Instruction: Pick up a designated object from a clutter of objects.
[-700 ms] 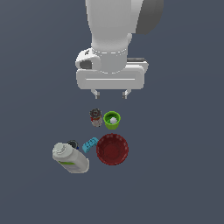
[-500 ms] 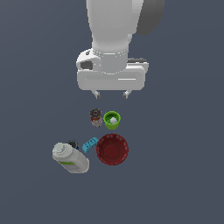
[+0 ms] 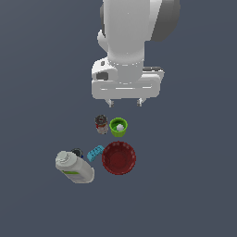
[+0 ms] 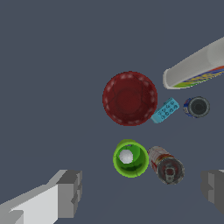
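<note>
Overhead and wrist views of a cluttered tabletop (image 3: 32, 115). The claw (image 3: 125, 102) hangs above the group with its jaws spread wide and nothing between them; in the wrist view the two grey fingers (image 4: 70, 192) stand well apart at the frame's edges. The block (image 3: 95, 153), a small light-blue studded brick, lies between the bottle (image 3: 74, 167) and the red bowl (image 3: 119, 158), just beside the bowl's rim and close to the bottle's base. It is apart from the green cup (image 3: 118, 127) holding a white ball, and from the dark can (image 3: 101, 124) beside that cup. A second small dark cylinder (image 4: 197, 106) shows next to the block in the wrist view.

The block looks like rigid moulded plastic: probably light, hard and smooth, so likely to slip under a shallow pinch. Its flat long sides seem the best purchase, with the jaws closing across the short width; the studded top and curved side offer poor seating. Tight neighbours leave little finger room.
</note>
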Controlling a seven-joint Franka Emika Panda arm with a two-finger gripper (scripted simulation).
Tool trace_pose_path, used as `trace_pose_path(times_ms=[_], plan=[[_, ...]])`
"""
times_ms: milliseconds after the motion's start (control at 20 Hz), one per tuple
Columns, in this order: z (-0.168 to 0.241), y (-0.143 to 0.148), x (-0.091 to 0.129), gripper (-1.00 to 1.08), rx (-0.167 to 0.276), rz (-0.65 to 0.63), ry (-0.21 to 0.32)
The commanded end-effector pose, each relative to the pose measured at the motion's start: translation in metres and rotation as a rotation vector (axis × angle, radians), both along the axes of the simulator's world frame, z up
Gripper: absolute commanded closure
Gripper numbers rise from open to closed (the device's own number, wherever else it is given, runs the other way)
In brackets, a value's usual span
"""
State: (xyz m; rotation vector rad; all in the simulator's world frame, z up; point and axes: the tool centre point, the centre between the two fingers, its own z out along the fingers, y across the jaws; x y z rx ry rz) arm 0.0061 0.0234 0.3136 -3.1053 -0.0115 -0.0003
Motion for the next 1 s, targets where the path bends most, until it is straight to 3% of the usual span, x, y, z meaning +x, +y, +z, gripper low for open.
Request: trace_pose_path(times_ms=[0,500,950], plan=[[-0.001,-0.001,0.001,-0.92,0.000,-0.006,0.000],[-0.037,-0.020,0.019,-0.92,0.007,-0.146,0.005],[-0.116,-0.063,0.045,-0.92,0.005,-0.436,0.014]])
